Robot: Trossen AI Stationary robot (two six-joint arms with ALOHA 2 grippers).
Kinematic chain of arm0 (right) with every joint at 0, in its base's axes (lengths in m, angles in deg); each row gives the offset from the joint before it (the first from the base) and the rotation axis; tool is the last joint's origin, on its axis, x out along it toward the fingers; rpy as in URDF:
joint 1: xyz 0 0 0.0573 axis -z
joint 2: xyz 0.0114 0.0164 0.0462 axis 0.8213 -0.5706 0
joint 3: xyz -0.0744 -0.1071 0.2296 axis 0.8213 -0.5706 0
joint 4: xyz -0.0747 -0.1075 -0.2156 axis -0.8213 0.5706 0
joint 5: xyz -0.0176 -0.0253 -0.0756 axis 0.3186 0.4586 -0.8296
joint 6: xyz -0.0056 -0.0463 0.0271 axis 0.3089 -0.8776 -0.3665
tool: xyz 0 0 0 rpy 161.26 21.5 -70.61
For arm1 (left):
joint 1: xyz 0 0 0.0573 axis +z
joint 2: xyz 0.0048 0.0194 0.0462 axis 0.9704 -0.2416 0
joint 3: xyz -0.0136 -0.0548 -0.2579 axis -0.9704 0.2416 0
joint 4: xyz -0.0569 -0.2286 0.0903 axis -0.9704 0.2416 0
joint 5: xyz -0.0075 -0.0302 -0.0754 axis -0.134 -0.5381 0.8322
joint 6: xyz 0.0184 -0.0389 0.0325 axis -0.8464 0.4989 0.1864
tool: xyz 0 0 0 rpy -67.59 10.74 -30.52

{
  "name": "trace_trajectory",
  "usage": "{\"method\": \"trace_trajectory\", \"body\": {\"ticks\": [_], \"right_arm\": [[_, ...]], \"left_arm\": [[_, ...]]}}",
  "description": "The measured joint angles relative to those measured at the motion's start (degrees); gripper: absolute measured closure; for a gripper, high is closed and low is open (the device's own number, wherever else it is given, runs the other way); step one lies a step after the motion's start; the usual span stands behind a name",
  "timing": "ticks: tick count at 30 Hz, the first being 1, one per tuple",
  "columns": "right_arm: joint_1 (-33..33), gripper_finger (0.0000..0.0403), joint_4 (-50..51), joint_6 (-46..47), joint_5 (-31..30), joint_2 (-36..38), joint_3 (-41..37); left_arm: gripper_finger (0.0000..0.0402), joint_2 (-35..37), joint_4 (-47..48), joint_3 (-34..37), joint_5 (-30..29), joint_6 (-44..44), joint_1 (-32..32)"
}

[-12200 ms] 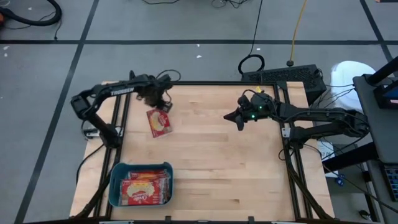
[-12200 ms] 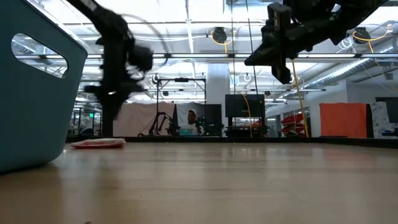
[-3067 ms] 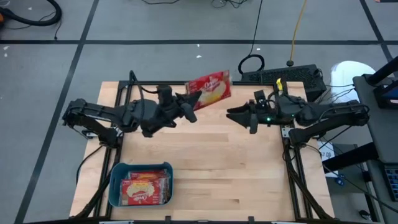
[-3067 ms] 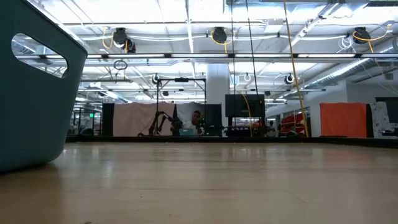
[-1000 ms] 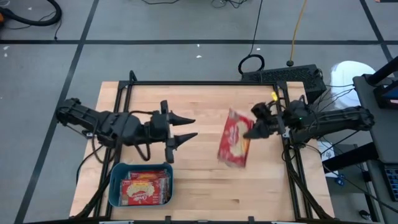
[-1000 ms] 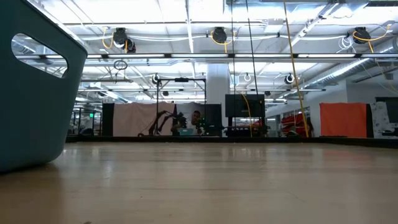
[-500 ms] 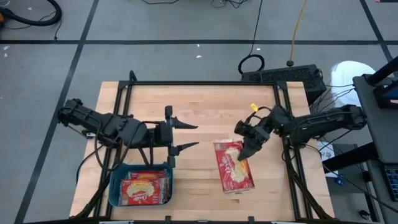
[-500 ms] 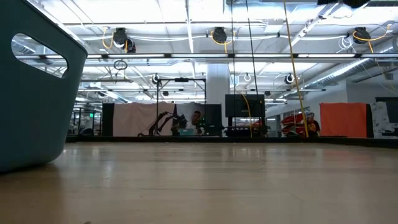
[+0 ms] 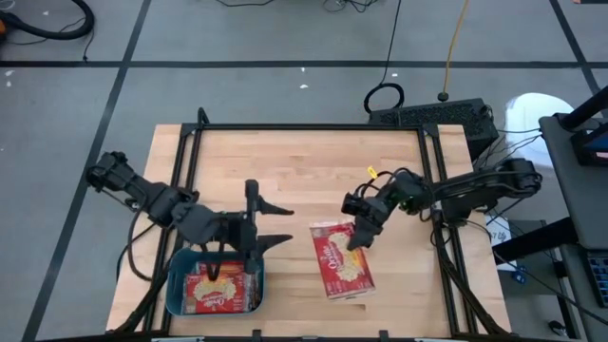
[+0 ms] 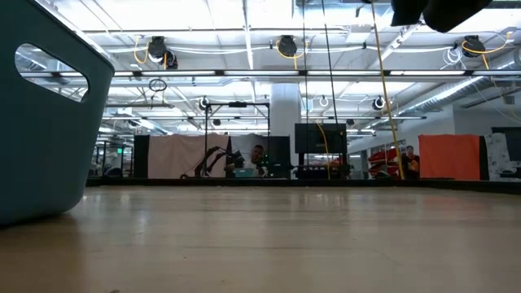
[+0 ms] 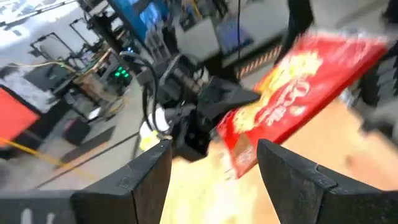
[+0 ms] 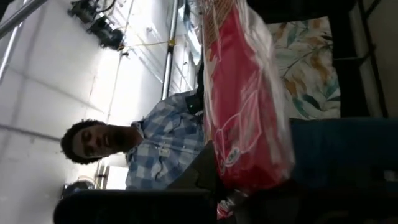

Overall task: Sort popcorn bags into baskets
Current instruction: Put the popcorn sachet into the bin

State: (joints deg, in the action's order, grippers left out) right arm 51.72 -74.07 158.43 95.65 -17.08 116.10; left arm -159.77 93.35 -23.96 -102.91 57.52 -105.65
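While the right gripper pinched one end of a red popcorn bag above the table's near middle, the left gripper stood with fingers spread wide and empty just beyond the teal basket. More bags lay inside that basket at the near-left corner.

A teal basket stands at the wooden table's edge; a dark arm shows overhead.
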Motion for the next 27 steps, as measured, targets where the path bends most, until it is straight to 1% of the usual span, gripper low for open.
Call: {"method": "trace_trajectory", "body": {"ticks": [3,4,7,11,16,20,25,27], "right_arm": [[0.00,0.0394,-0.05,1.98,-0.66,-1.95,0.00],[-0.01,0.0394,0.00,2.62,-1.75,-2.51,0.00],[-0.39,0.0394,-0.81,5.29,-6.23,-4.58,-0.02],[-1.24,0.0394,-5.82,8.84,-11.49,-7.13,-0.02],[-2.82,0.0394,-9.60,10.57,-19.89,-8.87,-0.02],[-4.01,0.0394,-9.66,9.44,-22.99,-9.51,0.00],[-5.16,0.0394,-9.55,6.27,-28.53,-9.47,-0.02],[-5.53,0.0394,-9.47,5.35,-29.11,-9.49,0.00]], "left_arm": [[0.0160,0.04,4.15,0.00,-2.85,-3.74,-1.75],[0.0160,0.05,5.37,0.00,-3.38,-5.05,-2.23],[0.0160,0.09,8.28,0.00,-3.51,-7.63,-3.46],[0.0160,0.09,10.20,0.00,-3.43,-9.80,-5.15],[0.0160,-0.04,14.82,0.41,-1.76,-15.33,-6.26],[0.0160,-0.11,13.25,1.95,-1.69,-18.78,-5.48],[0.0160,-0.13,10.17,4.08,0.86,-23.33,-4.29],[0.0160,-0.13,7.72,4.90,1.58,-25.09,-3.62]]}}
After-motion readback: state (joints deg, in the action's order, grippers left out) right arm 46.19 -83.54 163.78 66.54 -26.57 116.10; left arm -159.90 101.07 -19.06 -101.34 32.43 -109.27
